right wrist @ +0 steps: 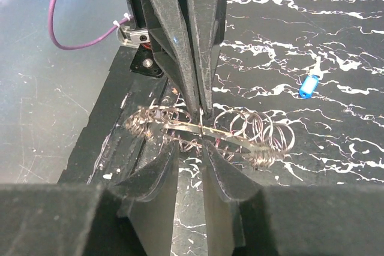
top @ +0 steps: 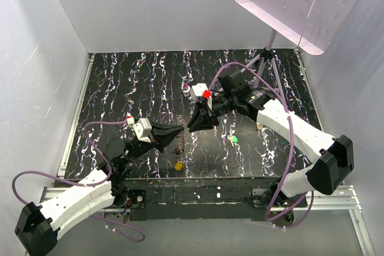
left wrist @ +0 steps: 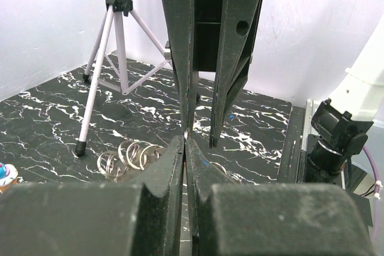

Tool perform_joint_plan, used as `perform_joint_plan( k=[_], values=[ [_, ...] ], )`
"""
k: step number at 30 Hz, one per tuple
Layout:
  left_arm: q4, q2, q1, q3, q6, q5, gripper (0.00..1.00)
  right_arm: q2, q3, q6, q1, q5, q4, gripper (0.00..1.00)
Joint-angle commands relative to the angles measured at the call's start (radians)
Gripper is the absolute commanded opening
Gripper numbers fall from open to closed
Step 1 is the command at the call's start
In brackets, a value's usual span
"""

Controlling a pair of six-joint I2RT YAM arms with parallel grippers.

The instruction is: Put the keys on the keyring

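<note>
A black marbled table [top: 120, 82] carries a tripod [top: 264, 58] at the far right, topped by a pink perforated board [top: 294, 4]. A small red, white and blue toy [top: 186, 88] sits beyond the arms. The left pincer [left wrist: 185, 145] is pressed together on the rim of the keyring [right wrist: 240, 139], a grey ring of wire loops held up above the table. The right pincer [right wrist: 191, 151] stands slightly apart, just short of the ring. The yellow key [top: 178, 165] lies just nearer, the green key [top: 233, 139] to the right, and the blue key [right wrist: 307, 85] well apart.
</note>
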Motion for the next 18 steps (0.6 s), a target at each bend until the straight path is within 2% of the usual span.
perform_joint_plan(
  k=[1,18],
  values=[
    [0.084,0.003,-0.004,-0.003,-0.016,0.003,0.00,0.018,0.021,0.015,0.012,-0.025,0.032,0.29],
    [0.129,0.035,-0.003,-0.015,-0.042,0.006,0.00,0.021,0.040,0.051,0.017,-0.042,0.043,0.28]
  ],
)
